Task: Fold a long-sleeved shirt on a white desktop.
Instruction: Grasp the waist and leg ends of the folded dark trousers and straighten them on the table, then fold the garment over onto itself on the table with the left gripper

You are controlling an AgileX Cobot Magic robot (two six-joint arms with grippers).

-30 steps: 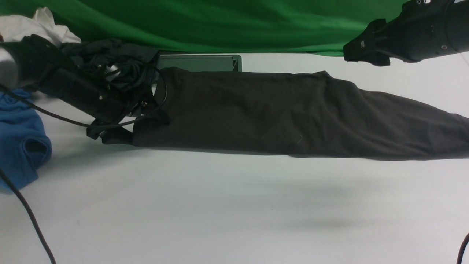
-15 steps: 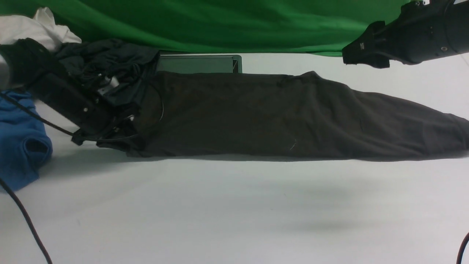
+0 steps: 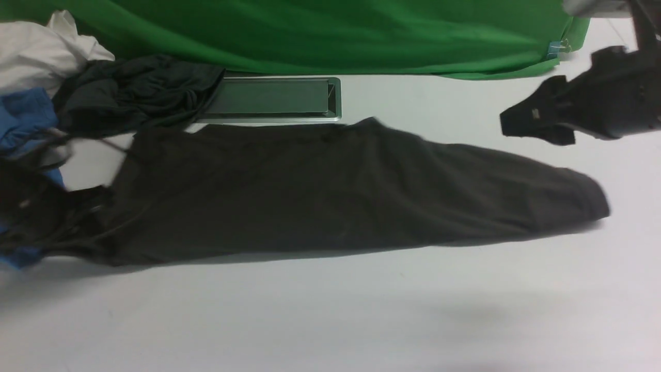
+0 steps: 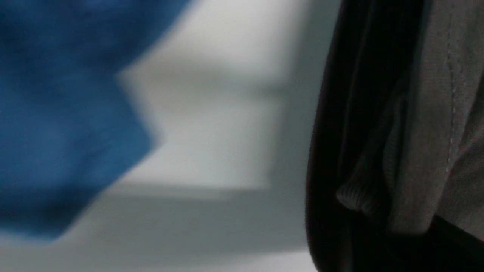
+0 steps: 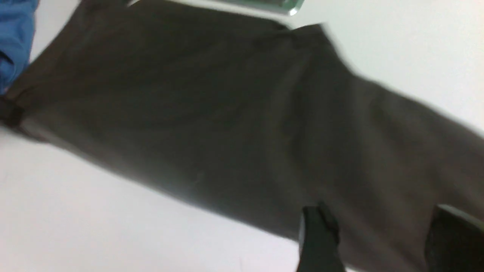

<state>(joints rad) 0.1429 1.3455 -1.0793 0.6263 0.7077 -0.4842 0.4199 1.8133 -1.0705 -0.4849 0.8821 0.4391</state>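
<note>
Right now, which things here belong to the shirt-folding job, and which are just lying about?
Part of the job: long-sleeved shirt; white desktop.
Just lying about: blue garment; dark charcoal garment; white cloth; green backdrop; silver-framed panel.

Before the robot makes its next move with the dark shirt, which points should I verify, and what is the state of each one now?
1. Grip: left gripper shut on the long-sleeved shirt: ok, cloth bunches against it.
2. Free arm: right gripper open, holding nothing: ok.
3. Support: sleeve end lies on the white desktop: ok.
4. Far edge: shirt does not cover the cable-slot panel: ok.
5. Snag: blue garment apart from left gripper: cannot tell, blurred.
</note>
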